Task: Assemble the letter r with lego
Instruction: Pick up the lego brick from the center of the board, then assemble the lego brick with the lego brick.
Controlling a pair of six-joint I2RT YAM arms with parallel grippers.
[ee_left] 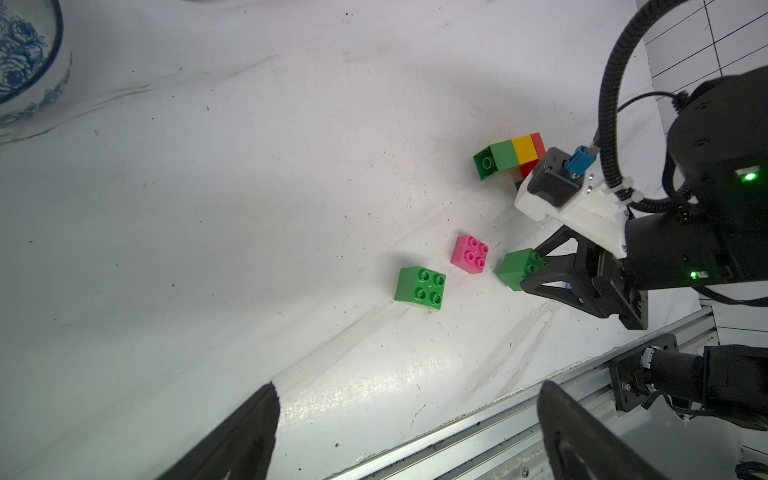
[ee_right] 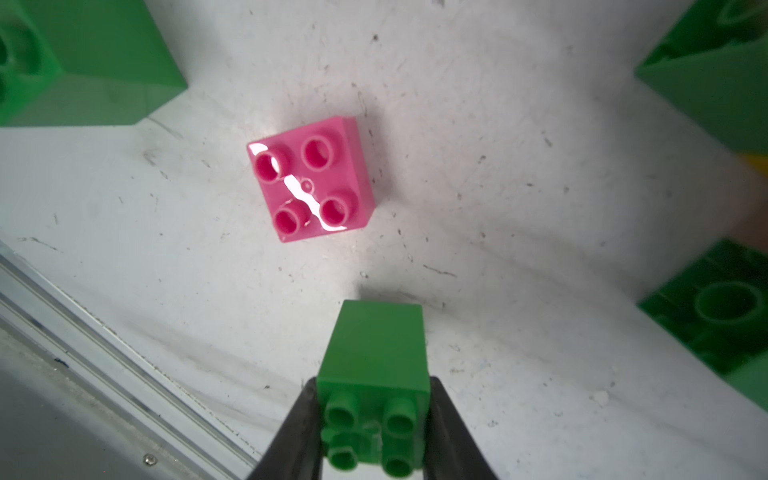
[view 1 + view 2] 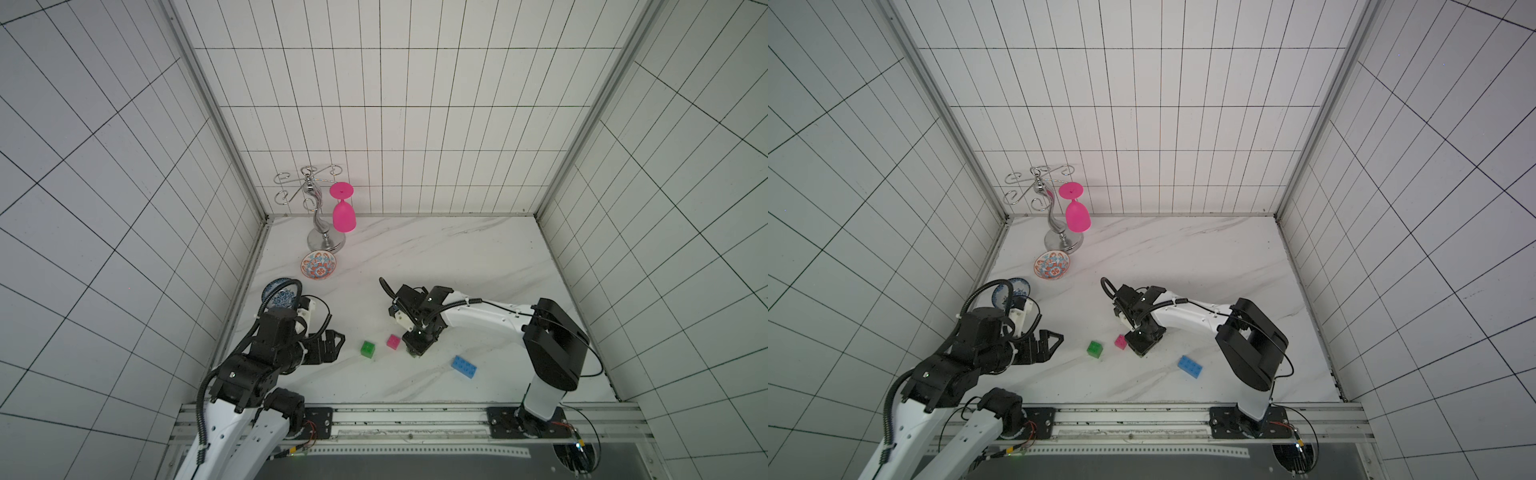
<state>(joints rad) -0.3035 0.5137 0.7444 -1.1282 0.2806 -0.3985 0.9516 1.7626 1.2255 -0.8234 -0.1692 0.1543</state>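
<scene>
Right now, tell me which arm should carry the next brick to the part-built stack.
Right. On the right arm the jaws are shut on a green cube, near the green-yellow-red stack. On the left arm they stand open and empty, farther away.

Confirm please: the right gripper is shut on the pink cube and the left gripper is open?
No: the right gripper is shut on a green cube, not the pink cube, as the right wrist view shows. The left gripper is open.
</scene>
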